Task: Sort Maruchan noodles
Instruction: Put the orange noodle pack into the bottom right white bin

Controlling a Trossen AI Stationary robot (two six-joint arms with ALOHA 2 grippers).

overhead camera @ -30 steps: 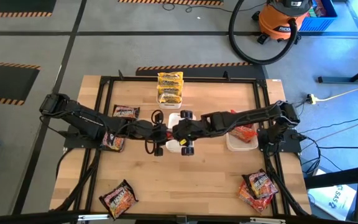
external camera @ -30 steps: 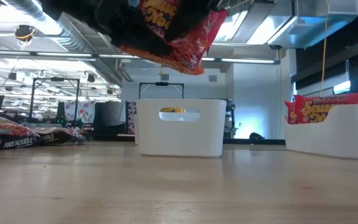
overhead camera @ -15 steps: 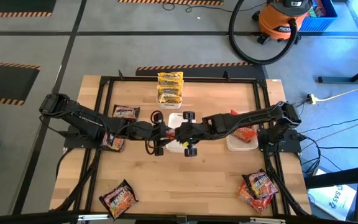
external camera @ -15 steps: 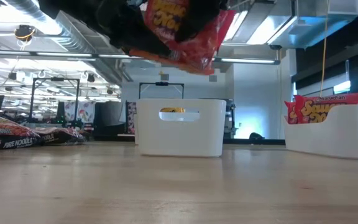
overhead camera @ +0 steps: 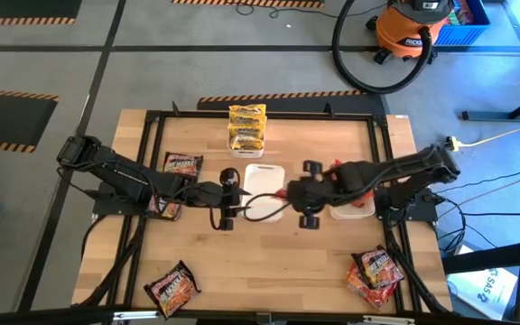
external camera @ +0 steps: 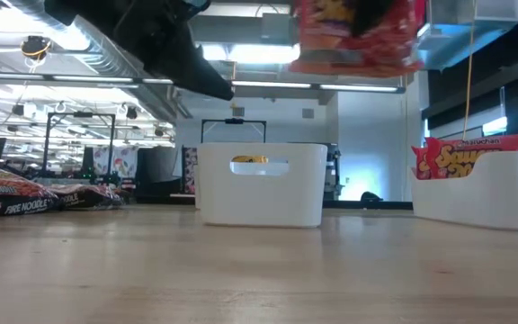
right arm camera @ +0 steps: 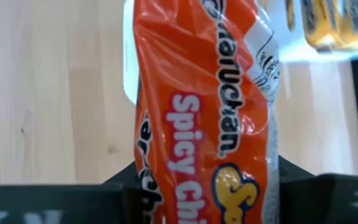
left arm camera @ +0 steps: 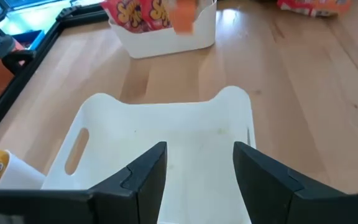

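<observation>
My right gripper is shut on a red-orange Maruchan packet, held high between the middle white tray and the right white tray. In the low view the packet hangs well above the table. My left gripper stands open over the middle tray's left end with nothing between its fingers. Yellow packets lie in a far tray. Red packets fill the right tray. Dark packets lie flat on the table at the left. My right gripper pinches the red-orange packet between its two fingers at the packet's end nearest the wrist. The fingers slant down from the table's right side. The packet sticks out past the fingertips, crinkled, lifted clear of the table and both trays.
A dark packet lies near the front left corner, another under my left arm. Red and dark packets are heaped at the front right. A black frame runs round the table. Bare wood lies in front of the trays.
A second ago both grippers met over the middle tray with the red-orange packet between them. The packet has since gone with my right gripper, which moved up and toward the table's right edge and tipped more downward. My left gripper stays by the tray, apart from the packet.
</observation>
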